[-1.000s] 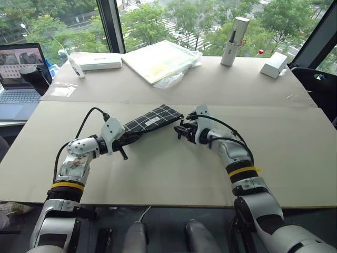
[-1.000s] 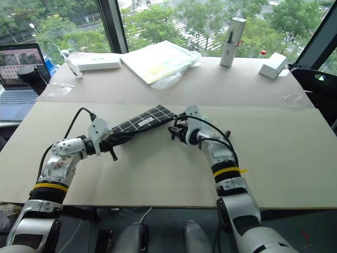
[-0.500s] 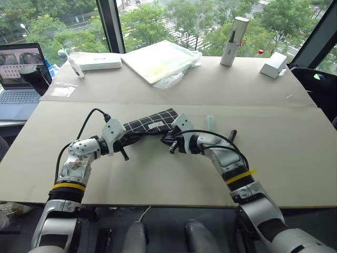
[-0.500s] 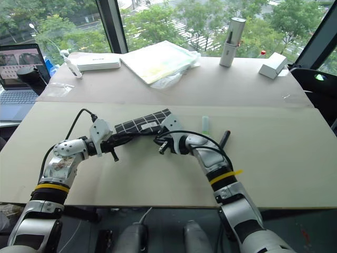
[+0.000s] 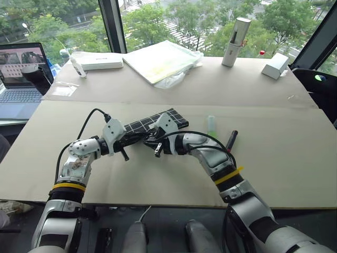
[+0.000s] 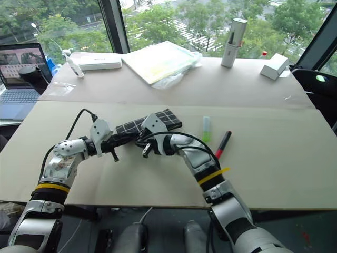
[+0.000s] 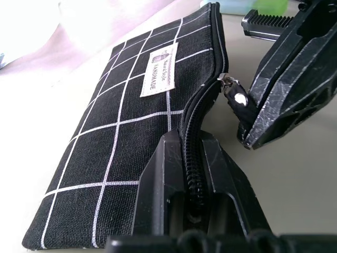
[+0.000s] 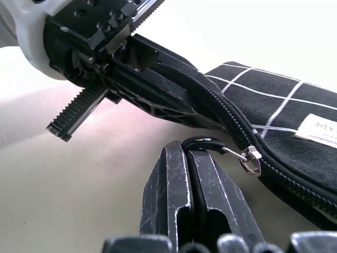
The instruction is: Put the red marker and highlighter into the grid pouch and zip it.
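Cardboard-covered tabletop by a window, both arms working near its middle. Right gripper (image 8: 197, 174) is clenched on the pull strap (image 8: 202, 143) of the pouch (image 5: 158, 121); the metal slider (image 8: 250, 159) sits just past its fingertips on the zipper line. Left gripper (image 7: 192, 174) is clamped on the pouch's near-left end, fingers pinching the zipper edge, so it looks like the anchor while the right does the pulling. Pouch lies flat, long axis running diagonally from the left gripper at its near-left end up toward the far-right, white label up, zipper along the edge facing the right arm. The slider is close to the held end, and the rest of the zipper runs away from both grippers toward the far-right end. Judgement: the coming move turns on that axis, and any pull on the strap has to follow the diagonal zipper line, not cross it, or the pouch will twist in the left grip. Highlighter (image 6: 206, 128) and marker (image 6: 223, 144) still lie on the tabletop, to the right of the pouch and clear of it, side by side but apart. Highlighter's long axis points roughly toward the far edge; marker is tilted, red end nearer the front edge, black end further. Right arm is the nearer one to both pens. Neither pen is in the pouch yet.
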Tool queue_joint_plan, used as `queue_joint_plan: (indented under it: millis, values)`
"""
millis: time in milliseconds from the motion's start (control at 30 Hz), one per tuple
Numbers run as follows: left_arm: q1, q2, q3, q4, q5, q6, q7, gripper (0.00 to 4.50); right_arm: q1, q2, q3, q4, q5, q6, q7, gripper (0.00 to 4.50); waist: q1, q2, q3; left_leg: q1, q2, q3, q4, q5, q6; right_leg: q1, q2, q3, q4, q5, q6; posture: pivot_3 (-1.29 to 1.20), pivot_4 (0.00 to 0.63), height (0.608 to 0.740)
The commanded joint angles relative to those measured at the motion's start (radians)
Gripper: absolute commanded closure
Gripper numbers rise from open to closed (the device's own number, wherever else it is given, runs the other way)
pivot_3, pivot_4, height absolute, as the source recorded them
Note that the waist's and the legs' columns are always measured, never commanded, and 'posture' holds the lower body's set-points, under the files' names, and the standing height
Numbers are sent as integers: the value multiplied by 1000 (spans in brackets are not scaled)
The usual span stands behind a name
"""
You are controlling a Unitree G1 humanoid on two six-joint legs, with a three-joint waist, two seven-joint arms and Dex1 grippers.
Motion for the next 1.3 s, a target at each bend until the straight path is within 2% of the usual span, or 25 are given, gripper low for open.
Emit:
queue_joint_plan:
  millis: [33,133,233,267,400,467,533,700,800,1033,1300]
  values:
    - [-9,-7,3,-30,-9,-2,3,4500,-12,-22,-46,-1,-2,-17,-24,3762,0,0,0,0,0,0,0,0,0,0,0,0,0,0,0,0,150,738]
    - [-5,-10,4,-35,-9,0,4,4500,-5,-68,-77,-47,24,23,-5,2614,1,0,0,0,0,-1,0,0,0,0,0,-1,0,0,0,0,150,738]
    - [0,-14,5,-48,-17,4,3,4500,43,-150,-114,-184,91,105,59,1724,2,0,0,-1,0,-1,0,0,0,0,0,-1,0,0,0,0,150,738]
    - [2,-16,6,-54,-20,5,2,4500,60,-173,-124,-226,111,129,77,1724,3,0,0,-1,0,-1,0,0,0,0,0,-1,0,0,0,0,150,738]
    - [19,-42,15,-154,-78,78,0,4500,300,-428,-210,-645,271,218,243,1724,15,0,0,-3,0,-3,0,0,0,0,0,-2,-1,0,0,0,150,738]
    - [24,-47,17,-182,-88,103,7,4500,368,-492,-246,-731,292,220,235,1724,18,0,0,-4,-1,-5,1,0,0,1,0,-2,-2,0,0,0,150,738]
    - [27,-52,20,-204,-101,131,15,4500,416,-519,-309,-759,276,237,150,1724,8,0,0,-4,-1,-5,1,0,0,1,0,-2,-3,0,0,0,150,738]
    - [27,-58,20,-226,-118,173,12,4500,407,-469,-487,-696,156,357,-212,1724,0,-1,0,-1,-1,-8,1,3,-1,2,2,-2,0,0,1,0,150,738]
    - [14,-57,9,-205,-112,174,-5,4500,420,-424,-529,-719,121,419,-348,1724,3,-1,0,-1,-2,-8,1,4,-2,2,2,-2,0,1,-2,0,150,738]
    - [-22,-68,0,-157,-99,158,-15,4500,440,-308,-502,-731,49,499,-550,1724,4,-1,0,-2,-2,-8,1,4,-2,1,2,-2,-1,1,-2,0,150,738]
    - [1,-67,4,-180,-104,164,-10,4500,436,-296,-525,-659,29,496,-613,1724,3,-1,0,-2,-2,-8,1,4,-2,2,2,-2,-1,1,-2,0,150,738]
